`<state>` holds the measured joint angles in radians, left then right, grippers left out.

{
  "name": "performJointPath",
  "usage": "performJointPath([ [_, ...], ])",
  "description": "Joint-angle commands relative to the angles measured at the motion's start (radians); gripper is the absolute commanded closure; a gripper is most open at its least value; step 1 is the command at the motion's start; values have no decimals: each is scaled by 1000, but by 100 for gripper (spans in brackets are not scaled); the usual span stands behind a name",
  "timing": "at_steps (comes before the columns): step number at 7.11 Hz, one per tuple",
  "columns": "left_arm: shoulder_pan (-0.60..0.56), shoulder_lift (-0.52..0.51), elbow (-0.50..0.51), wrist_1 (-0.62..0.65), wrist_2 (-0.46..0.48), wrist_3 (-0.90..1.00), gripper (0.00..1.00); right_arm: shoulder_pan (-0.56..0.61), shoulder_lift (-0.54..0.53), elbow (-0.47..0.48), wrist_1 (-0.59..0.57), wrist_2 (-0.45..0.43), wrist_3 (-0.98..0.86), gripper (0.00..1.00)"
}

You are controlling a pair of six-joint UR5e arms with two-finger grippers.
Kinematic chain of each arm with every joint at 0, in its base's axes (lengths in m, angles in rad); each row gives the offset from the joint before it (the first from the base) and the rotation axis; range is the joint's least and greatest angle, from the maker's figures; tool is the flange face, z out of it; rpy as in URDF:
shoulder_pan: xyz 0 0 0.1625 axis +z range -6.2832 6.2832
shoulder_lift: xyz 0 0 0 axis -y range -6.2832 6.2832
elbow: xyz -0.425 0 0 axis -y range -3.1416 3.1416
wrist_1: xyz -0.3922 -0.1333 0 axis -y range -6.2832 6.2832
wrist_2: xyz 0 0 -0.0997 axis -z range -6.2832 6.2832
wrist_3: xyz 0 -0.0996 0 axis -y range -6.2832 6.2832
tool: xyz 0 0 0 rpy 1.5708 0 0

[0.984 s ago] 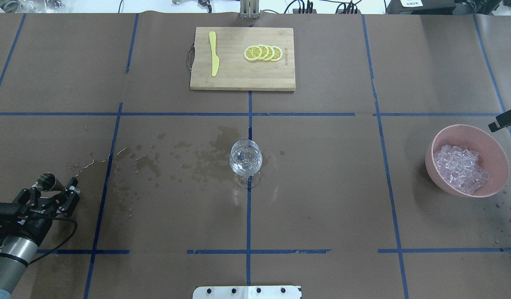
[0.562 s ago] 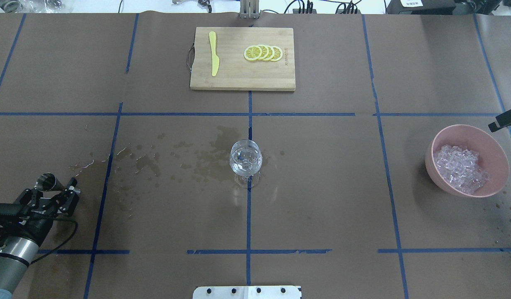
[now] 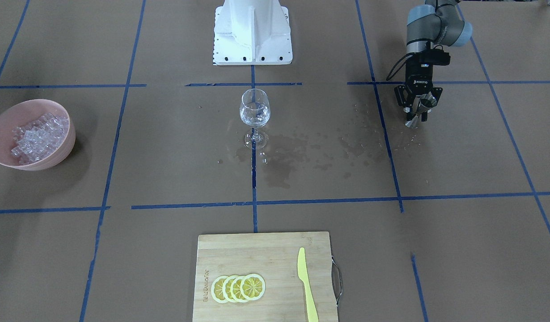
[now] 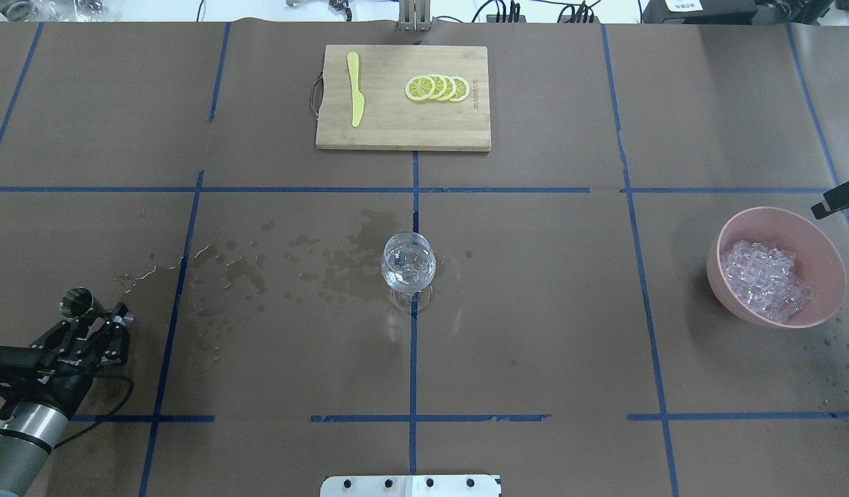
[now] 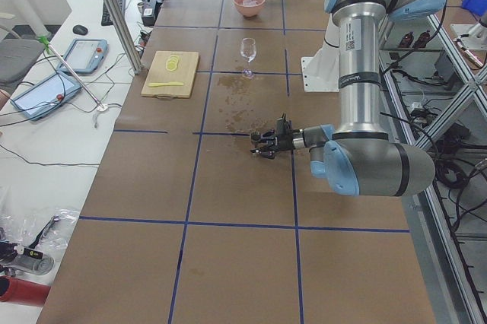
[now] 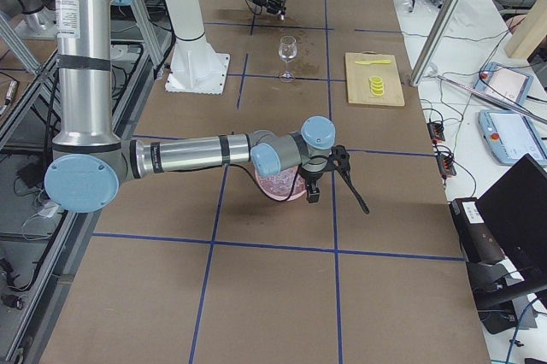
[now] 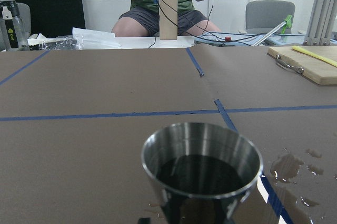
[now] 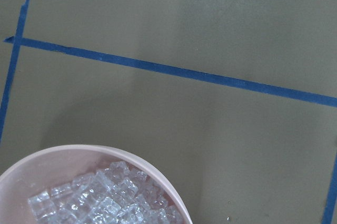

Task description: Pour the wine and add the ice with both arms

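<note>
A stemmed wine glass (image 4: 408, 266) (image 3: 255, 109) stands at the table's centre with a little clear wine (image 3: 254, 118) in it. A steel jigger (image 4: 77, 302) (image 7: 201, 166) stands upright at the near left. My left gripper (image 4: 93, 324) (image 3: 416, 114) is closing on the jigger, fingers around it. A pink bowl (image 4: 735, 304) (image 8: 158, 166) on the right holds a heap of ice (image 4: 766, 279) (image 8: 105, 200). My right gripper (image 6: 312, 189) hovers over the bowl's edge beside a long black piece; I cannot tell its state.
A bamboo cutting board (image 4: 397, 131) at the far centre carries several lemon slices (image 4: 438, 88) and a yellow knife (image 4: 355, 90). Wet stains (image 4: 342, 262) spread left of the glass. A black part (image 4: 838, 199) juts in at the right edge. A person sits beyond the table (image 7: 158, 3).
My left gripper has begun to close on the jigger, which stays where it stood. Glass, bowl and board are unmoved.
</note>
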<state>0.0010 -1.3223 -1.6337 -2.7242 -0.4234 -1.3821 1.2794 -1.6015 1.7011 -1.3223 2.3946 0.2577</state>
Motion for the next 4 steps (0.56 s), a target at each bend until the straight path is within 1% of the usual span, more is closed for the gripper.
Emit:
performJointPath([
  [1, 8, 0, -1, -2, 0, 0, 63, 0, 0, 2, 0, 0, 0, 0],
  [2, 7, 1, -5, -3, 0, 0, 65, 0, 0, 3, 0, 0, 2, 0],
  [3, 7, 2, -11, -15, 5, 2, 65, 1, 0, 6, 0, 0, 2, 0],
  [4, 7, 5, -11, -26, 17, 2, 58, 2, 0, 8, 0, 2, 2, 0],
])
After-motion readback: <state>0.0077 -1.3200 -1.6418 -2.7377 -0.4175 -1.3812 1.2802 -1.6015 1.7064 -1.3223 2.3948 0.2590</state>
